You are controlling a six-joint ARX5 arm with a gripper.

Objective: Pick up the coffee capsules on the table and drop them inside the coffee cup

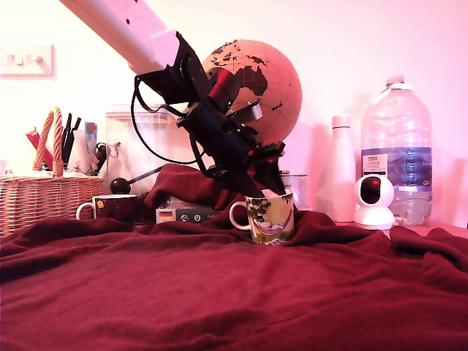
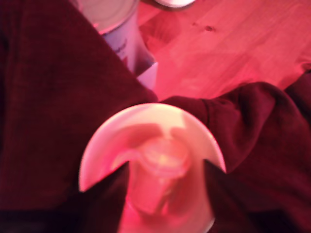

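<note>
In the foreground the worktop (image 1: 219, 292) shows only rumpled dark red cloth, and no loose coffee capsule is visible on it in the exterior view. A little farther back stands the coffee cup (image 1: 269, 216), near the middle of the cloth, with its handle toward the exterior view's left.

The step in hand seems to be the drop. The end effector (image 1: 267, 186) is at the cup's rim, and in the wrist view 1 pale, blurred capsule (image 2: 163, 162) appears between the dark jaws, over the cup's open mouth (image 2: 146, 126). The jaws look to be opening around it, though the blur leaves some doubt. The next move probably calls for rising straight up so that the cup is not tipped.

The arm (image 1: 131, 29) descends steeply from the exterior view's upper left, with the wrist bent down toward the cup. Behind it stands a globe (image 1: 270, 80).
</note>
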